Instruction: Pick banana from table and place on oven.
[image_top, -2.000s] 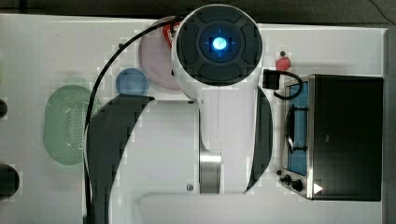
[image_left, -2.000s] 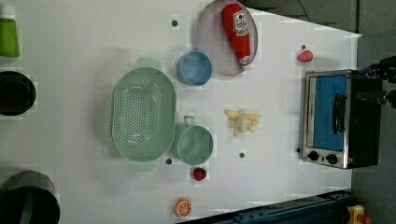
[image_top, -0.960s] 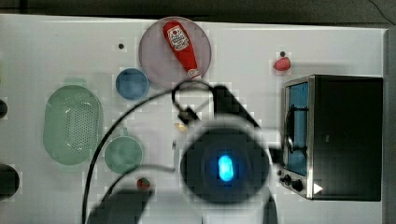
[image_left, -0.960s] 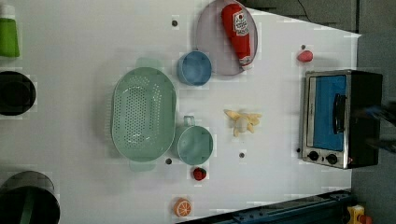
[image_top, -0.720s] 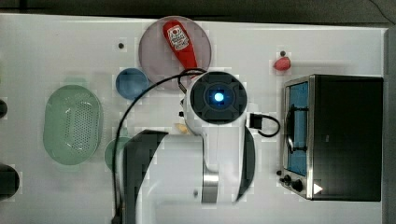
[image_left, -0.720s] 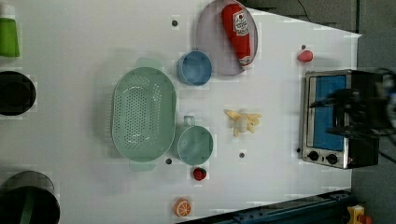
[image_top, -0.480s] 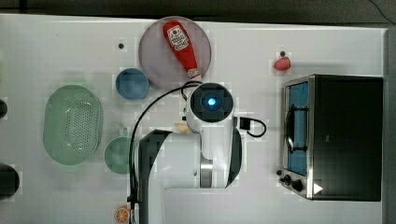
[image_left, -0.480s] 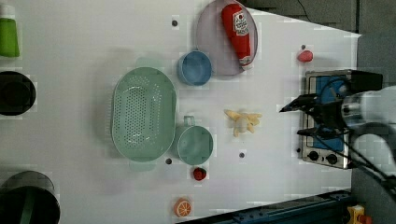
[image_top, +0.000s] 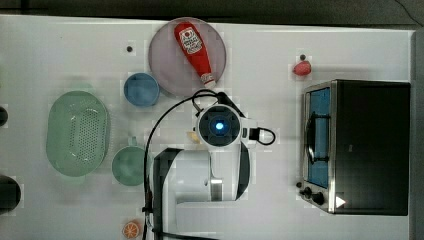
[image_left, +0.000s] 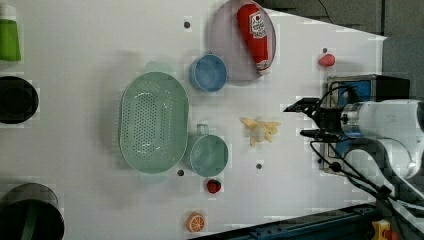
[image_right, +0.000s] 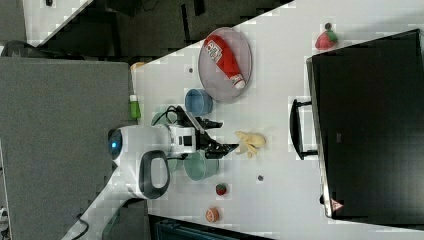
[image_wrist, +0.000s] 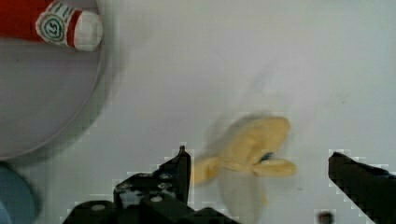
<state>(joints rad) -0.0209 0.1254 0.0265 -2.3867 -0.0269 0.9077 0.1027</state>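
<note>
The pale yellow banana (image_left: 260, 131) lies on the white table (image_top: 270, 65), left of the oven (image_top: 370, 145) in the top view. In the top view my arm covers it, leaving just a sliver of the banana (image_top: 192, 136) showing. My gripper (image_wrist: 257, 154) hangs above it, open, and the banana (image_wrist: 252, 149) lies between the two black fingers (image_wrist: 180, 163) without touching them. The left view shows the gripper (image_left: 300, 120) just right of the banana. In the right view the gripper (image_right: 222, 135) is just left of the banana (image_right: 250, 141), with the oven (image_right: 370, 125) closed.
A ketchup bottle (image_top: 194, 50) lies on a round plate (image_top: 170, 65) behind the banana. A blue bowl (image_top: 141, 90), green colander (image_top: 77, 132) and teal cup (image_top: 129, 165) stand to the top view's left. A strawberry (image_left: 214, 186), orange slice (image_top: 131, 229) and red toy (image_top: 301, 68) lie about.
My arm has swung in and is still coming down toward the banana; in the left view the gripper came from the oven side toward it. Nothing on the table has moved.
</note>
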